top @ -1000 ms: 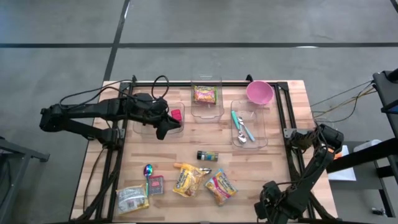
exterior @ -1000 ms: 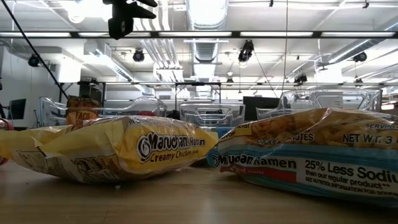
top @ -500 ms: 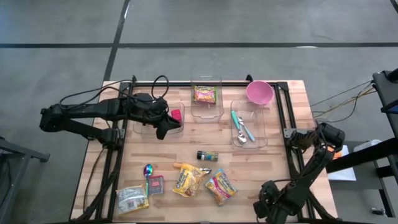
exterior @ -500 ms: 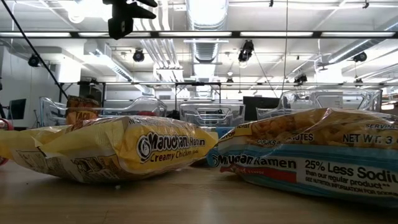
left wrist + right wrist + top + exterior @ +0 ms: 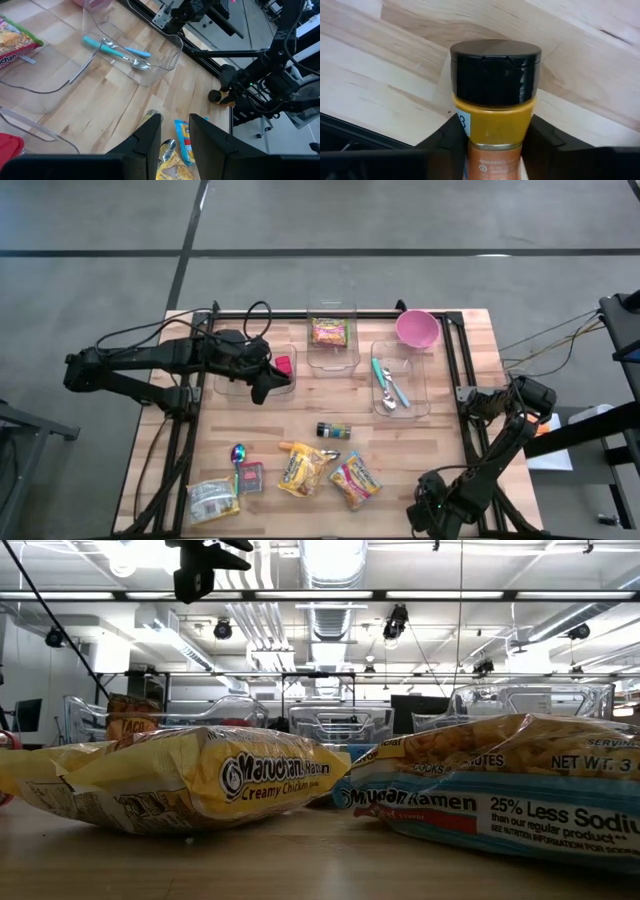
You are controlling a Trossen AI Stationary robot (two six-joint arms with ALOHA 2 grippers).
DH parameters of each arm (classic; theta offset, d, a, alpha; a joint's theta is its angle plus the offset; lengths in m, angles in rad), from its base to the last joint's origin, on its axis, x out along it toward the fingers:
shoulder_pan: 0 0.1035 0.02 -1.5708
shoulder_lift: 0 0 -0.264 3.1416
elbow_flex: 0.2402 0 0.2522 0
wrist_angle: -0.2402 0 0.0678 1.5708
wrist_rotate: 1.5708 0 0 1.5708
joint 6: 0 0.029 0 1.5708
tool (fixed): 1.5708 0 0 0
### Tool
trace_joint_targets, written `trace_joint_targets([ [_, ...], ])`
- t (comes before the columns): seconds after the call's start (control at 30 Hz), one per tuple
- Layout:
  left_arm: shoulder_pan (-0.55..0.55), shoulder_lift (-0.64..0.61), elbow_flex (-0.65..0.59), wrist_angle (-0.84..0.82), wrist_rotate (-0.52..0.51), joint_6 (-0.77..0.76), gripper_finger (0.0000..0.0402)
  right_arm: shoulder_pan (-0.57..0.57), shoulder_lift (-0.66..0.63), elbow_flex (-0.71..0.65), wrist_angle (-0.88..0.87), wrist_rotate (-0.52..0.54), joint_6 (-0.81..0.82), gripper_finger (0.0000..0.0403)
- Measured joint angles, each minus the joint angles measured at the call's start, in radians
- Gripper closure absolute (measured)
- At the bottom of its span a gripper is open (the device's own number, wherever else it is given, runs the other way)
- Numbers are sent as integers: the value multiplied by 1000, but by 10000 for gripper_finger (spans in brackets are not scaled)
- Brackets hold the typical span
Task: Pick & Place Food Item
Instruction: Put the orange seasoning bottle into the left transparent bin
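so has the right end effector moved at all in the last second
Yes, slightly. The right end effector has moved down a little, with hardly any sideways travel. It grips an orange spice bottle.

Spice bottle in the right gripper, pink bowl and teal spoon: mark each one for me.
Spice bottle [image 5: 495, 75]: right wrist view, on its black cap.
Pink bowl [image 5: 417, 328]: high view, on the inside of the bowl.
Teal spoon [image 5: 107, 45]: left wrist view, on its handle, inside the clear bin.
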Motion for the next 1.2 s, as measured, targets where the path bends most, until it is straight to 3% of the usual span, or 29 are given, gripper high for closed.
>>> trace_joint_targets([
  [0.3,0,0,0,0,1,3,292,1,5,40,-9,44,-32,283],
  [0.6,0,0,0,21,8,5,292,-1,10,130,-22,293,-68,283],
  [0.8,0,0,-1,82,18,8,292,0,-10,210,-133,433,-115,283],
  [1.0,4,6,-1,209,252,3,292,-39,-64,275,-189,516,-332,283],
  [1.2,3,40,56,204,343,34,284,-155,-161,281,-191,519,-565,283],
])
